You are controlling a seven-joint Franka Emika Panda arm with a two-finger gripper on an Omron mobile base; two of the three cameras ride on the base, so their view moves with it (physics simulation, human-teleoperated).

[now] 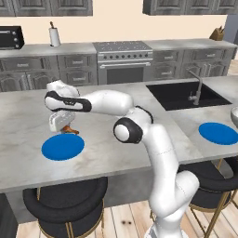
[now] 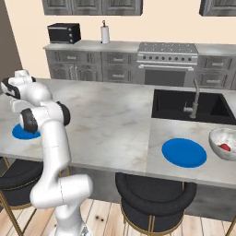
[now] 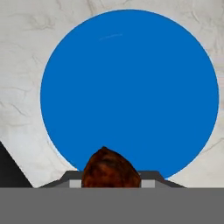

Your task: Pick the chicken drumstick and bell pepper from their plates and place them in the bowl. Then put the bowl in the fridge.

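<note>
In the left base view the arm reaches out to the left over the marble island, and the gripper (image 1: 66, 128) hangs above the far rim of the left blue plate (image 1: 62, 147) with the chicken drumstick (image 1: 70, 130) showing as a small brown-orange bit at its tips, lifted clear of the plate; the fingers appear closed on it, though they are too small here to see well. A second blue plate (image 1: 218, 133) lies well apart at the right of the island (image 1: 102, 153), just in front of the edge of the bowl (image 1: 234, 115), and a black sink (image 1: 186, 94) with a tap is set into the island behind it. A steel oven, grey cabinets, a microwave and a paper-towel roll line the back wall, and black stools stand under the island. In the right base view the arm's upper links hide the hand; part of the left plate (image 2: 20, 133) shows behind the arm, the right plate (image 2: 184, 152) lies bare near the front edge, and the speckled bowl (image 2: 216, 138) beside it holds the red bell pepper (image 2: 225, 147). In the hand view the drumstick (image 3: 110, 169) sits as a lumpy dark reddish-brown mass low in the middle, pinched between the two finger tips, with the round blue plate (image 3: 129, 83) below it on pale veined marble.
</note>
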